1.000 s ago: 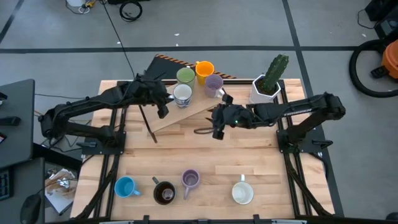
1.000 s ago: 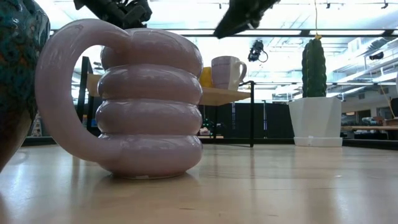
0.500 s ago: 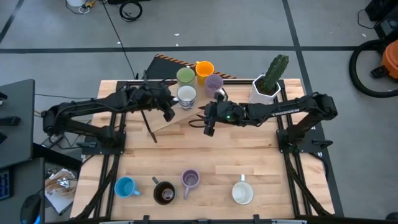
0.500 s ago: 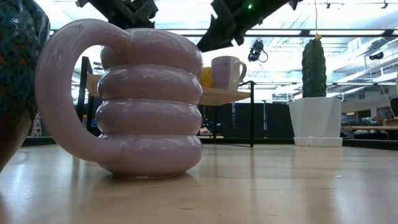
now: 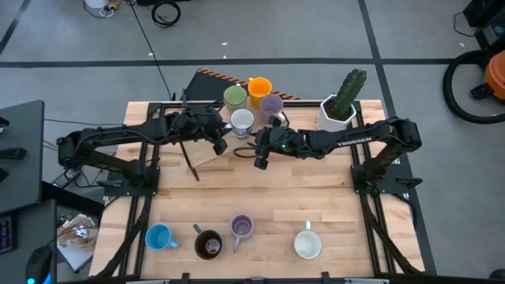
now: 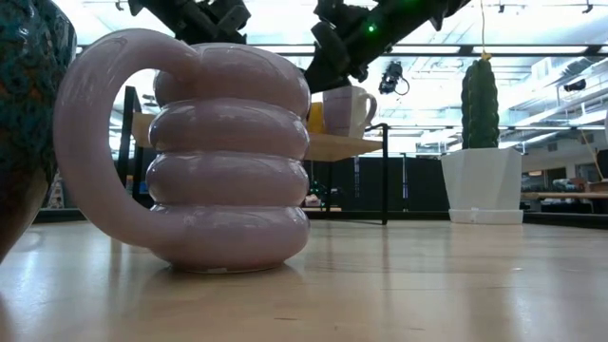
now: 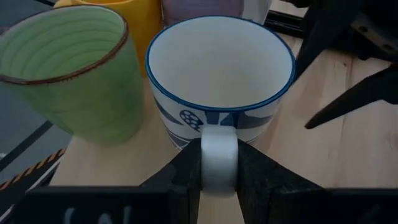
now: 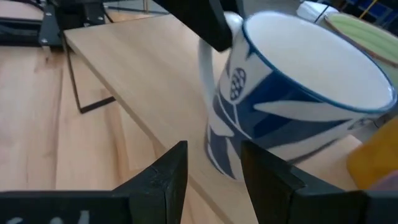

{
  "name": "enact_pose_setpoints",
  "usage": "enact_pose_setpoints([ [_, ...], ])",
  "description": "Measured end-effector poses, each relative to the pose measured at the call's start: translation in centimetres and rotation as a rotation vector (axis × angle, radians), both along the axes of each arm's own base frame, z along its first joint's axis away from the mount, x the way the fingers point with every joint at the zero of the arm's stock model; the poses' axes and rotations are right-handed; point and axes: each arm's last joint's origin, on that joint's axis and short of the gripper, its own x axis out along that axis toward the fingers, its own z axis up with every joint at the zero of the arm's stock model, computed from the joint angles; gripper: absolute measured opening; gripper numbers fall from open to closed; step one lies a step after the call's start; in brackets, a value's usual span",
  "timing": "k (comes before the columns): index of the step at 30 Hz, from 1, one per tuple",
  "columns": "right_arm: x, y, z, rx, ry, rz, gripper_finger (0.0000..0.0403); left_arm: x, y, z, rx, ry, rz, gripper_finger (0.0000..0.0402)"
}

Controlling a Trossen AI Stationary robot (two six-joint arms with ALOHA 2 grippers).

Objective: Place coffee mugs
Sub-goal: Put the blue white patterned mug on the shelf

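Observation:
A white mug with blue rim and pattern (image 5: 242, 121) stands upright on a raised wooden shelf (image 5: 207, 154) at the table's far side, beside a green mug (image 5: 234, 96), an orange mug (image 5: 259, 87) and a lilac mug (image 5: 271, 105). My left gripper (image 5: 223, 142) is shut on the white mug's handle. My right gripper (image 8: 214, 177) stands open just right of and nearer than that mug (image 8: 298, 106), pointing at it without touching. Along the near edge stand a blue mug (image 5: 159, 237), a dark brown mug (image 5: 208, 244), a lilac ribbed mug (image 6: 209, 157) and a white mug (image 5: 308, 243). My left gripper pinches the white mug's loop handle (image 7: 218, 163) between its two fingers, one on each flat side. The fingers come from the table's left, slanting down. The mug stays upright, opening up, its base at the shelf's top (image 6: 347, 135).
A cactus in a white faceted pot (image 5: 339, 110) stands at the far right, close behind my right arm. The shelf's thin black legs (image 5: 188, 162) reach down to the table. The table's middle (image 5: 260, 197) lies bare between the shelf and the near row of mugs.
My left gripper has carried the white mug a little toward the table's right along the shelf, keeping it upright. My right gripper has come down and toward the left, closing in on that mug, and has stayed open.

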Motion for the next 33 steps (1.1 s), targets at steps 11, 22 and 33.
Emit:
enact_pose_setpoints([
  [11,0.0,-0.5,0.0,0.016,-0.012,0.001,0.0155,0.1,-0.2,0.0,-0.024,-0.006,-0.085,0.0161],
  [22,-0.1,-1.5,0.0,0.026,-0.018,-0.040,0.0152,0.4,-2.2,0.3,0.021,0.004,-0.204,0.0202],
  [33,-0.2,-2.5,0.2,0.031,-0.040,-0.071,0.0152,0.7,-3.3,0.1,0.032,0.019,-0.256,0.0204],
])
